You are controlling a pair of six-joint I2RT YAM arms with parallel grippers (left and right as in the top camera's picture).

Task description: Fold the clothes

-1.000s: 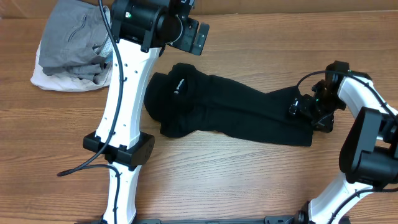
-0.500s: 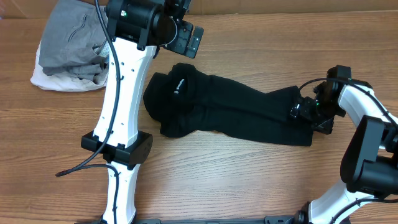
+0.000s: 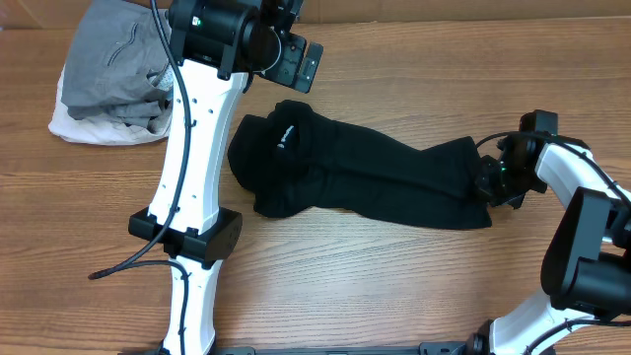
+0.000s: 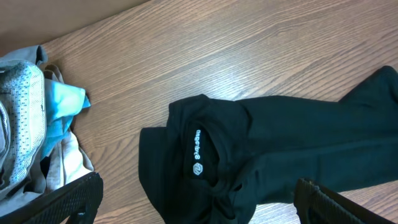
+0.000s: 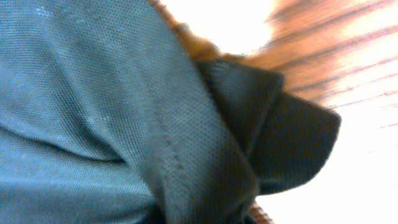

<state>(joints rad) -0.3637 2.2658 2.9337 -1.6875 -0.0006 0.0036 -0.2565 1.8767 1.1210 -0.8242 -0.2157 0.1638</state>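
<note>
The clothes [image 3: 365, 182] are one black garment lying bunched lengthwise across the middle of the wooden table. Its collar band with white printing and a small logo [image 4: 198, 155] is at the left end. My right gripper [image 3: 490, 182] sits low at the garment's right end, shut on a bunched fold of the black fabric [image 5: 205, 155]. That fabric fills the right wrist view and hides the fingers. My left gripper [image 3: 296, 54] hangs open high above the collar end, touching nothing. Its two dark fingertips [image 4: 62, 199] show at the bottom corners of the left wrist view.
A pile of grey, white and light-blue garments [image 3: 113, 69] lies at the back left, also showing at the left edge of the left wrist view [image 4: 31, 124]. The left arm's white column [image 3: 192, 177] stands just left of the black garment.
The right gripper has closed on the garment's right end without moving sideways. The left arm has barely moved and stays open.
</note>
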